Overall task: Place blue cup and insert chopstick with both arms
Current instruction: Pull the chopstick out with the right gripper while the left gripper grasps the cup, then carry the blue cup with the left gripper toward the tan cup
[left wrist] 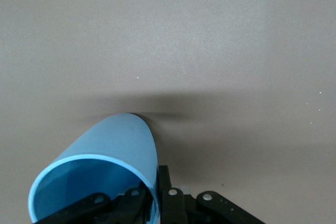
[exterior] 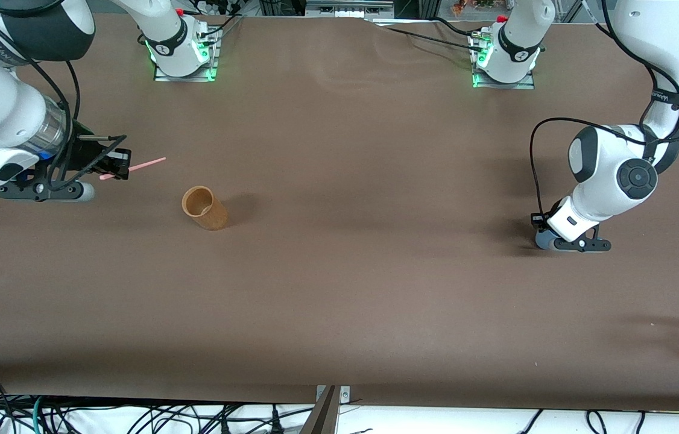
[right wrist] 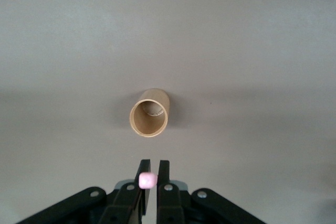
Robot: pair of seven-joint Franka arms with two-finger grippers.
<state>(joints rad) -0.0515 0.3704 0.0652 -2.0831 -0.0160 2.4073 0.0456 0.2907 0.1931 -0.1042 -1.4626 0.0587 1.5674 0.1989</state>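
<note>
Even, fairly bright overhead light falls on the brown table (exterior: 339, 271), with no harsh glare. Soft, blurred shadows lie beside the brown cup (exterior: 204, 208) and under both arms. Green lamps glow at the arm bases. In the wrist views the blue cup (left wrist: 105, 166) and the chopstick (right wrist: 147, 180) tip look slightly soft.

The right gripper (exterior: 116, 164), at the right arm's end of the table (exterior: 339, 289), is clamped on the chopstick (exterior: 148, 163), which pokes out level toward the left arm's end. A second cup (exterior: 204, 208) stands on the table near it, nearer the front camera. The left gripper (exterior: 547, 236) is at the left arm's end, pinching the rim of the blue cup (left wrist: 105, 169) (one finger (left wrist: 137, 202) inside it).
</note>
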